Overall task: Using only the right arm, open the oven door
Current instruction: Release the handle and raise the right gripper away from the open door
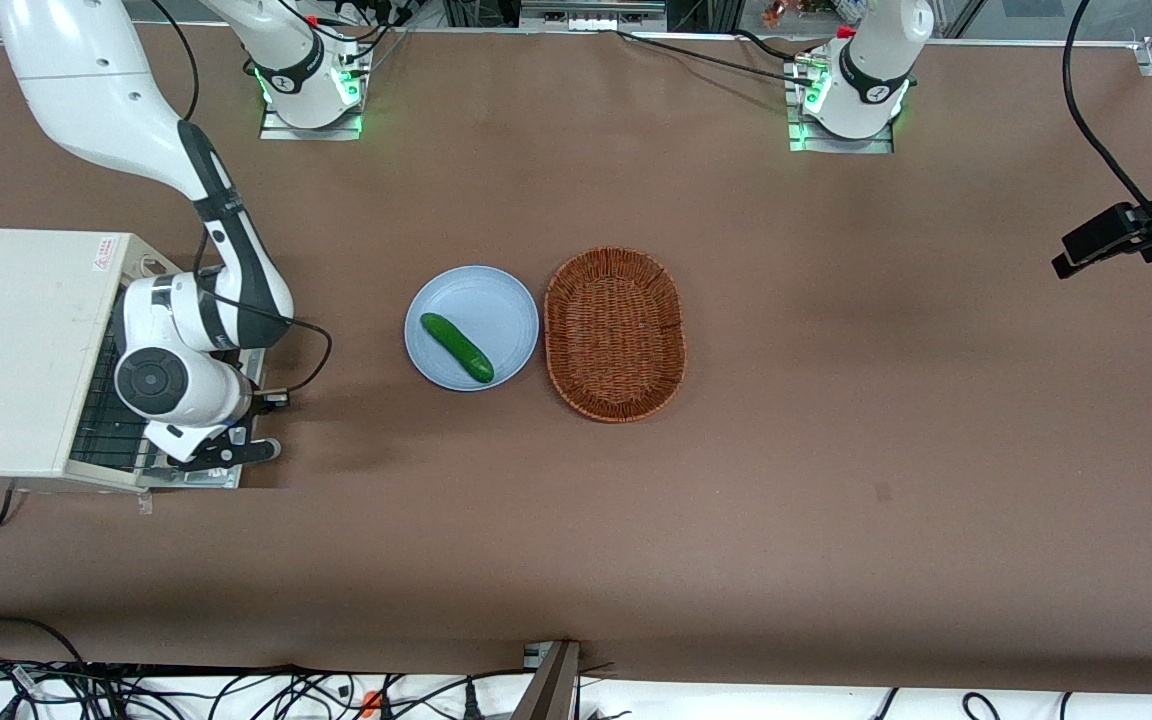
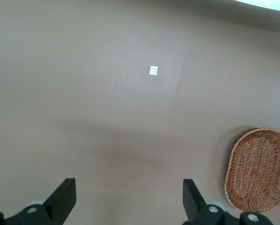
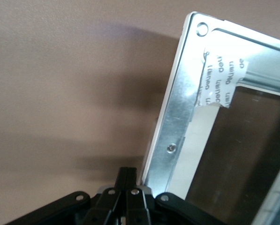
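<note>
Tool (image 1: 236, 447) of the right arm (image 1: 206, 330) sits at the oven door (image 3: 186, 122) edge; fingers look pinched together, grip contents unclear. Door hangs lowered in front of the oven (image 1: 21, 350), inner metal up, likely nearly open.

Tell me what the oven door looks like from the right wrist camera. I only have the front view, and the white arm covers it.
Observer: The cream-framed oven door turns its bare-metal inner face to the wrist camera, so it is open.
Operator: Report where the pincer is.
Observer: The black two-finger pincer sits right at the edge of the door's frame, over the brown table.
Operator: Name anything stuck on the door.
Observer: A piece of white printed tape lies across a corner of the dark glass window.
</note>
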{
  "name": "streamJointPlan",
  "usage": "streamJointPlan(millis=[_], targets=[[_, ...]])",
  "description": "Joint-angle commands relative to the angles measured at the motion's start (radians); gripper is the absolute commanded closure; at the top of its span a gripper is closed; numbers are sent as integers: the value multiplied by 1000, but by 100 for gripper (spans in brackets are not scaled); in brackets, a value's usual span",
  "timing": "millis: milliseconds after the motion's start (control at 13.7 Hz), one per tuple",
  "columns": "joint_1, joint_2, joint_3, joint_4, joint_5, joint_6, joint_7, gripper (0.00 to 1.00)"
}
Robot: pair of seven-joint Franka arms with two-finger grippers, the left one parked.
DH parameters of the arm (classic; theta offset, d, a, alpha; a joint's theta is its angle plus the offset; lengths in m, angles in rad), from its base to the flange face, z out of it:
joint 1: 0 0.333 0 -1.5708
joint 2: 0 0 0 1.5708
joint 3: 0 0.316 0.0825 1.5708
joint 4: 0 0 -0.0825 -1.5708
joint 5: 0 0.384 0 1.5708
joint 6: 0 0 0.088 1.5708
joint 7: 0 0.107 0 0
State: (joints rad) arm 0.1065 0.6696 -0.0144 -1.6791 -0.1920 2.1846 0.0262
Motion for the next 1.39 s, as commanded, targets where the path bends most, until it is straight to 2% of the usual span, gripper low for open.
streamJointPlan(millis=[0,220,439,512,585,659,805,951,1024,1098,1171,1244,1317], targets=[[13,18,-32,24,-27,-2,-5,100],[59,10,-18,22,-20,-11,63,100],[62,-18,11,27,71,-9,77,100],[61,-43,10,27,72,-8,74,82],[59,-86,8,25,74,-11,69,33],[59,-153,7,19,75,-40,61,0],[64,-276,13,41,74,-219,76,0],[64,-327,-1,132,82,-301,67,0],[50,-364,-9,163,107,-374,61,0],[47,-376,-7,227,140,-478,64,0],[45,-378,-7,337,143,-617,64,0],[45,-399,-27,382,140,-669,67,0],[38,-451,-27,362,141,-652,57,0]])
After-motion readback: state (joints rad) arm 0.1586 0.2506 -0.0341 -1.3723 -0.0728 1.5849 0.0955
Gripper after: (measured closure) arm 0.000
